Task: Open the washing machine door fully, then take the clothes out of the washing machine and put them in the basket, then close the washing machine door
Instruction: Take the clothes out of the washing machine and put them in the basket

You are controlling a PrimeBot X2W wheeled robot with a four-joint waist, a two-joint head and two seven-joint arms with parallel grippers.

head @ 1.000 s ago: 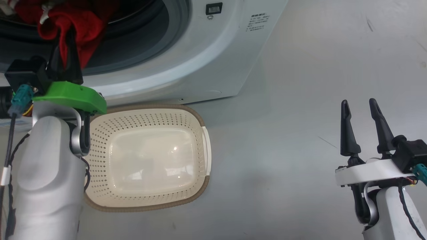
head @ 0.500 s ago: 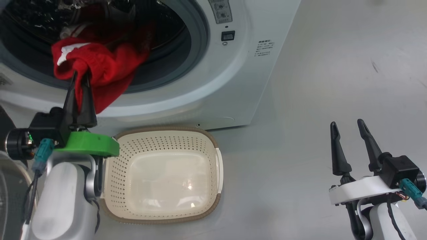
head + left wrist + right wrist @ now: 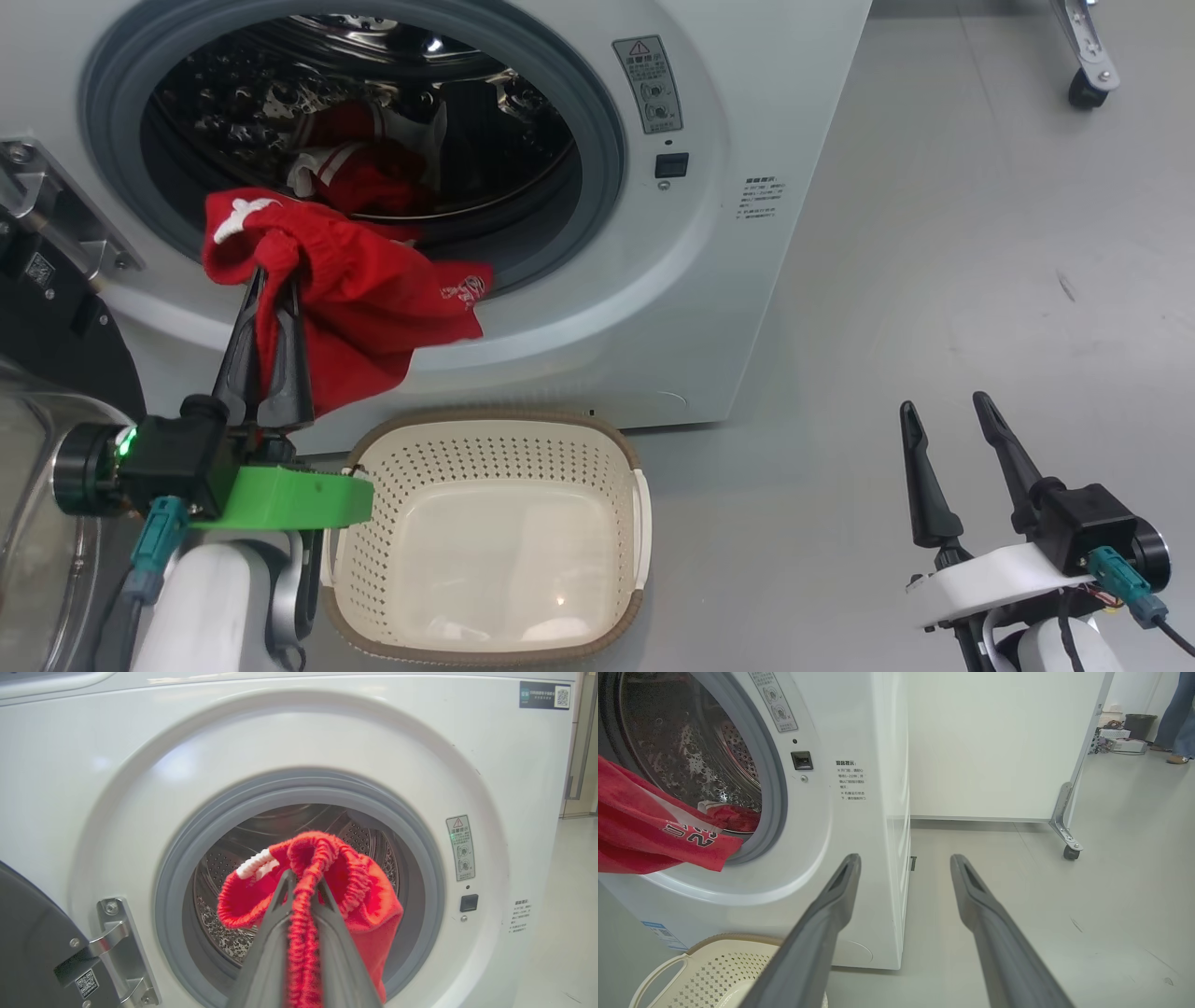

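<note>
You have the bright red soft garment with white trim (image 3: 373,308) hanging out over the grey gasket (image 3: 597,140) of the big white front-loading washing machine (image 3: 738,280). Its gathered waistband is pinched between the left gripper's (image 3: 275,280) dark fingers (more red-and-white fabric (image 3: 359,182) lies back in the steel drum (image 3: 233,84)). Below it, before the machine, sits the small cream perforated plastic basket (image 3: 504,418) on the grey floor (image 3: 934,233). The black-rimmed round door (image 3: 56,345) stands open at your left. Your right gripper (image 3: 944,403) is spread wide, holding nothing, well apart.
</note>
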